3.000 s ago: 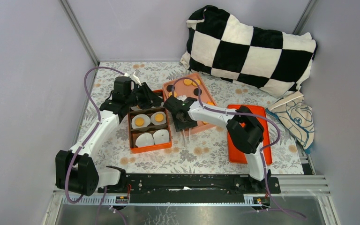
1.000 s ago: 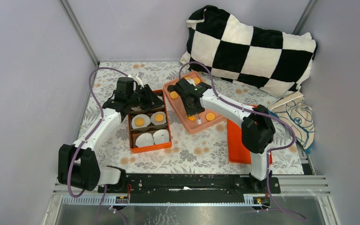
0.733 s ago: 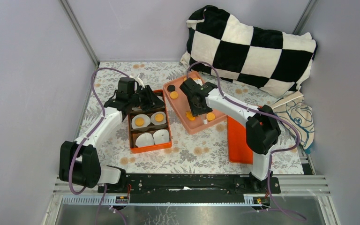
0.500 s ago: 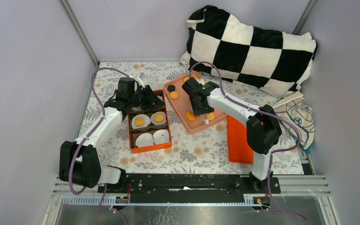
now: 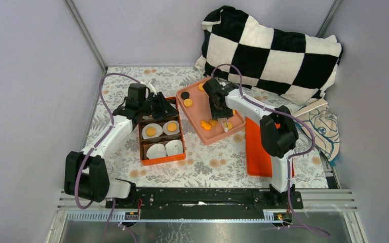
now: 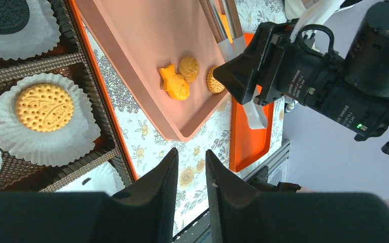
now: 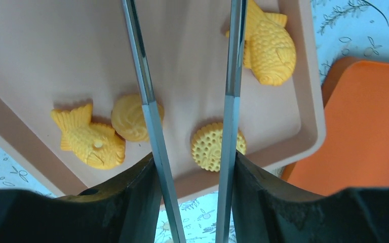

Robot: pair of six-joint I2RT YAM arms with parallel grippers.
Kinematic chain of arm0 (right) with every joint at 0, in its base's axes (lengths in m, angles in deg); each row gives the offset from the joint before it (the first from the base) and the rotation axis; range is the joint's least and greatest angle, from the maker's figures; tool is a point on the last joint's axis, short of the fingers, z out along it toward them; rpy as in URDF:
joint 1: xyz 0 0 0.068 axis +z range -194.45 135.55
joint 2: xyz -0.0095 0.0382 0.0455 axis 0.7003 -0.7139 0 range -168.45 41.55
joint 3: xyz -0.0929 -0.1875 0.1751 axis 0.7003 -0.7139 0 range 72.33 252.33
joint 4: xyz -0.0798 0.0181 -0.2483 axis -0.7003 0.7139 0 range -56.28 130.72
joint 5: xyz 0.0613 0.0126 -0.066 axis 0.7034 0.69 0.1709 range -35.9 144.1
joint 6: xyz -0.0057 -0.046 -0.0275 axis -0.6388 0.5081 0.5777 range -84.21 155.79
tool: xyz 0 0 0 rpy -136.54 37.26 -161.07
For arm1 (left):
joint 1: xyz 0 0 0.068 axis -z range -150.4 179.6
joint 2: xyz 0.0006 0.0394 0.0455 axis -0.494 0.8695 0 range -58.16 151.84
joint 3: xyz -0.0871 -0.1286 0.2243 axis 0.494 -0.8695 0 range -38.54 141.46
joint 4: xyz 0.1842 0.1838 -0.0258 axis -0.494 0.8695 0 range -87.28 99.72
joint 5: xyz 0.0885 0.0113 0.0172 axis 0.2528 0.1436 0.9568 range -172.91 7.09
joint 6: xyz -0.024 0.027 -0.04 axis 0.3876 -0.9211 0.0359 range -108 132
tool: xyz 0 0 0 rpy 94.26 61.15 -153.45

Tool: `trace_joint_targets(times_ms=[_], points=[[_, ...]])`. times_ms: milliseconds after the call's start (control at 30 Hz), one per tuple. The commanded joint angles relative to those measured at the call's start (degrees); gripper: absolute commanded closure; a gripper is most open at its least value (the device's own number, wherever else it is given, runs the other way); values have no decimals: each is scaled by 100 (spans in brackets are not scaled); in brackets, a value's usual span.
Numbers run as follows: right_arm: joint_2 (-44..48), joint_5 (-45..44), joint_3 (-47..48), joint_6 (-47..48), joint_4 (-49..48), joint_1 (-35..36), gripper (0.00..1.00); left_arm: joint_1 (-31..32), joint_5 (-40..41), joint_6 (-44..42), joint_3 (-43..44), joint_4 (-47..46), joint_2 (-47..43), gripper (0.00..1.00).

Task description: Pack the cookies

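Cookies lie in the pink tray (image 5: 197, 114): a fish cookie (image 7: 88, 142), a swirl cookie (image 7: 129, 117), a dotted round cookie (image 7: 210, 147) and a second fish cookie (image 7: 268, 45). A black cookie (image 5: 185, 94) and an orange cookie (image 5: 188, 103) sit at the tray's far end. My right gripper (image 7: 193, 159) is shut on metal tongs (image 7: 147, 91), whose blades stand apart over the tray, straddling the dotted cookie. The orange box (image 5: 162, 159) holds paper cups, two of them with a golden cookie (image 5: 151, 131). My left gripper (image 6: 191, 152) hovers over the box's far end, narrowly open and empty.
An orange lid (image 5: 263, 152) lies right of the tray, under the right arm. A checkered pillow (image 5: 268, 50) leans at the back and a printed cloth (image 5: 321, 126) lies at the right edge. Grey walls close in the left and right sides.
The right arm has swung from the box side across the tray to its near right corner, and the tongs' blades have drawn a little closer together. The left arm has stayed put.
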Motion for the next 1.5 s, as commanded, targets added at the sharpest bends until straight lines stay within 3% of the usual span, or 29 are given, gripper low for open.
trace_joint_targets(times_ms=[0,67,267,467,767,1067,1233,1467], points=[[-213,122,513,110,-36,-36,46,36,-82,22,108,-239,69,69],[-302,123,616,108,16,-60,49,36,-91,31,108,-238,73,69],[-45,169,530,100,-15,-69,80,32,-63,39,118,-172,24,69],[744,555,204,475,-115,90,90,24,164,27,326,40,125,69],[2204,1261,-547,751,108,619,94,-52,103,175,558,-67,634,70],[3024,2448,-1051,639,353,2061,94,-52,602,67,729,268,408,71],[3001,2411,-1129,506,569,2933,94,-52,888,14,871,527,95,70],[3014,2039,-1239,398,482,3175,95,-52,985,-7,810,710,-145,70]])
